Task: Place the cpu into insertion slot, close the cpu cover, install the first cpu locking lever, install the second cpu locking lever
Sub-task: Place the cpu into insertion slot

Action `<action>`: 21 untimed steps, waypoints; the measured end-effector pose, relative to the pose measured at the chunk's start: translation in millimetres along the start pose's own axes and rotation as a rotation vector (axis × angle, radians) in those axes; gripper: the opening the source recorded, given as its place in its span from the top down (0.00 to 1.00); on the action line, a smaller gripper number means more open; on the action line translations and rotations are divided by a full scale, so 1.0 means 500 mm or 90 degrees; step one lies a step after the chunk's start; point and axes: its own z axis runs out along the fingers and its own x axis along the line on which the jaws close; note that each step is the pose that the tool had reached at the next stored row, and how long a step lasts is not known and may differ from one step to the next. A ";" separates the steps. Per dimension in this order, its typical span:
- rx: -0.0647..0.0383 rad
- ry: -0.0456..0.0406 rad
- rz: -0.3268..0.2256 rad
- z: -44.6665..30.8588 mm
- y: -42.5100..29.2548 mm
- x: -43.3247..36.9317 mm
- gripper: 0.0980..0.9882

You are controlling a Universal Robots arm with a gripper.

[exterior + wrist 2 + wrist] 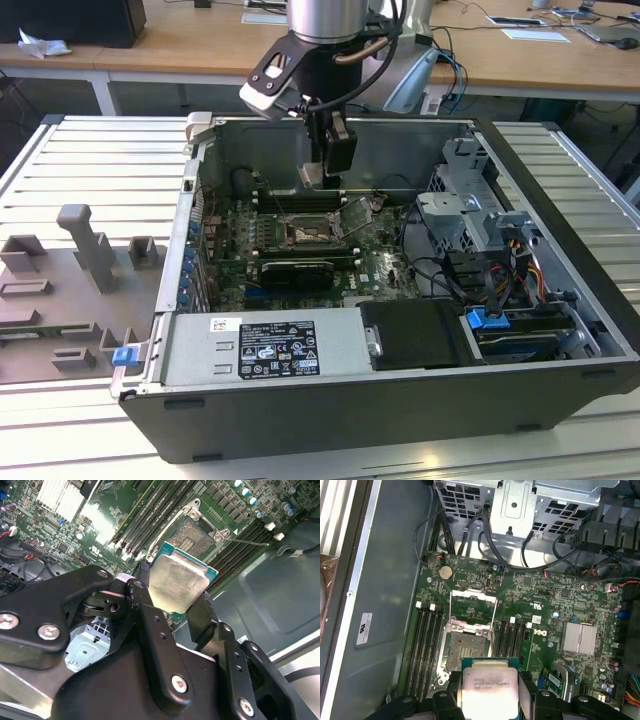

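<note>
1. cpu (177, 582) is clamped by two opposite edges between the fingers (152, 625) of the claw (172, 594), with its metal top turned toward the wrist cameras.
2. It is held in the air above the motherboard (540, 595), apart from the insertion slot (465, 650), whose dark centre is left uncovered.
3. The cpu cover (472, 595) is seen swung open at the slot's edge.
4. The open computer case (300, 420) is set on the slatted counter (60, 160).
</note>
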 end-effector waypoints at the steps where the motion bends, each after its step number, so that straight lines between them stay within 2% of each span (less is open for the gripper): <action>1: 0.000 0.0000 0.000 0.001 0.000 0.000 0.51; 18: 0.000 -0.0002 0.003 0.018 -0.001 0.000 0.51; 21: 0.001 -0.0001 0.005 0.025 -0.002 0.000 0.51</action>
